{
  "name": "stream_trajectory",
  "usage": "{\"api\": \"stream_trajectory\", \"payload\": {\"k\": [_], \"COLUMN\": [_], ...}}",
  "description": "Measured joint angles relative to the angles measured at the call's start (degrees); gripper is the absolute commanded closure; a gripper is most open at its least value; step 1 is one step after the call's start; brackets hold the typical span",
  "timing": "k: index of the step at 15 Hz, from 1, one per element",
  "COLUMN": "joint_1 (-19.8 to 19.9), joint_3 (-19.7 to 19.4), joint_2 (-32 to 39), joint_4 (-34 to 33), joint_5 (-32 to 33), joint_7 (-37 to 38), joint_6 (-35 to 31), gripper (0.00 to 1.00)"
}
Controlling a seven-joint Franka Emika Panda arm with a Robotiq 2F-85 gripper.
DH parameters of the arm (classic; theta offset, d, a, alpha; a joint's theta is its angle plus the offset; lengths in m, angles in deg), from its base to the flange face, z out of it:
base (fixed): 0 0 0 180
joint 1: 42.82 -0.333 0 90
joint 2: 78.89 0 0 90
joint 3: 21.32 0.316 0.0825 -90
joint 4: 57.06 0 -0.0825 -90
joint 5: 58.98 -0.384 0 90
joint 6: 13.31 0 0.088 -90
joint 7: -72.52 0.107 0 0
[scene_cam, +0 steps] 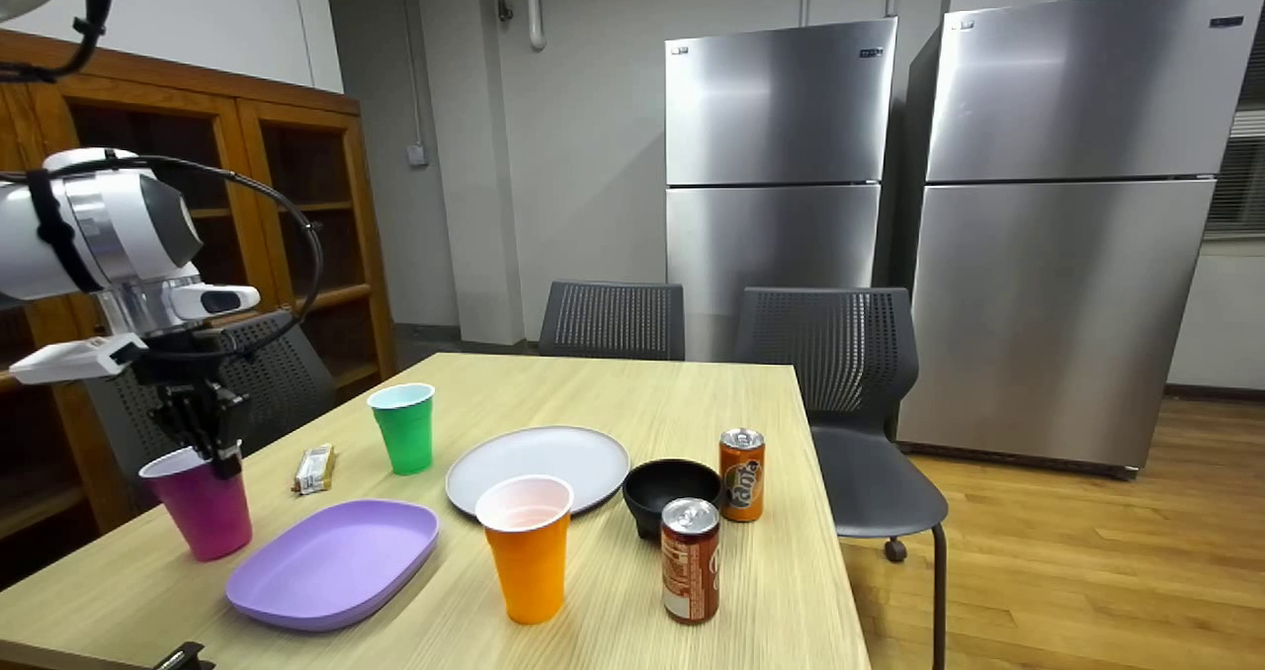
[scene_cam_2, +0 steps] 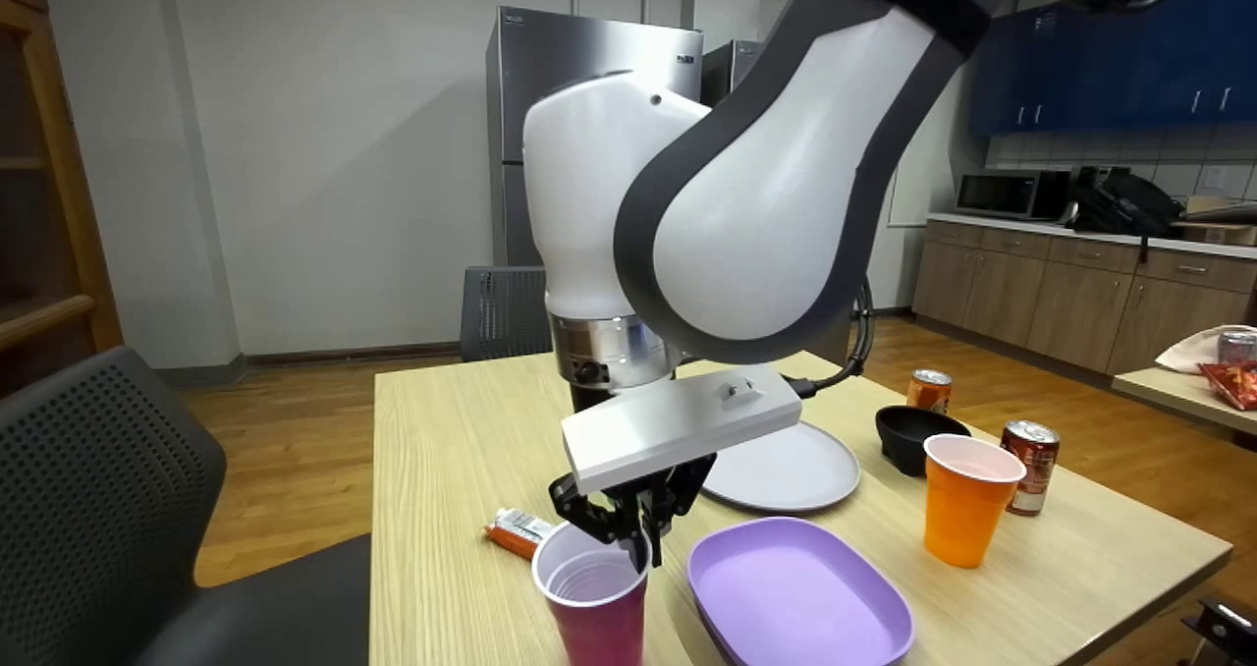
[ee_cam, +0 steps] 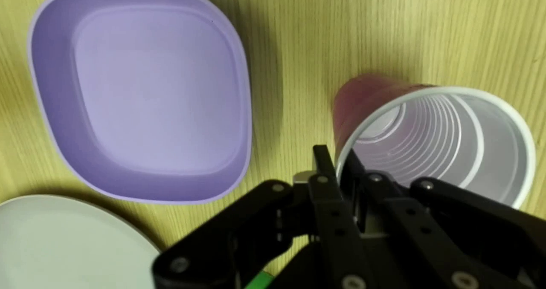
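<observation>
A pink cup (scene_cam: 206,512) stands mouth up toward the left edge of the surface (scene_cam: 613,393) as an exterior view shows it, its long axis close to vertical (the slight lean may be only the lens). The end effector (ee_cam: 339,163) pinches its rim, clasping the thin wall from inside and outside on the side facing the purple dish (ee_cam: 158,93); the cup's body thus lies away from the dish, beyond the grip. The wrist view shows the cup's ribbed inside down to the bottom, with nothing in it. The dish sits just beside it, not touching, its smooth inside bare.

Farther along the left edge lies a wrapped bar (scene_cam: 315,469), then a green cup (scene_cam: 408,435), contents unclear. Toward the middle rests a pale plate (scene_cam: 534,458). Nearer the right edge are an orange cup (scene_cam: 534,569), a black bowl (scene_cam: 670,482), an orange can (scene_cam: 741,477) and a dark red can (scene_cam: 690,571).
</observation>
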Motion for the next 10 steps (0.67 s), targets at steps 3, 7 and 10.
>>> {"api": "stream_trajectory", "payload": {"k": [3,7,10], "joint_1": [-0.2,-0.2,0.0], "joint_3": [0.1,0.1,0.2], "joint_2": [-0.6,-1.1,-2.0], "joint_4": [-0.2,-0.2,-0.2], "joint_5": [0.0,0.0,-0.9], "joint_7": [0.0,0.0,-0.6], "joint_6": [-1.0,-2.0,-2.4], "gripper": [0.99,0.99,0.99]}}
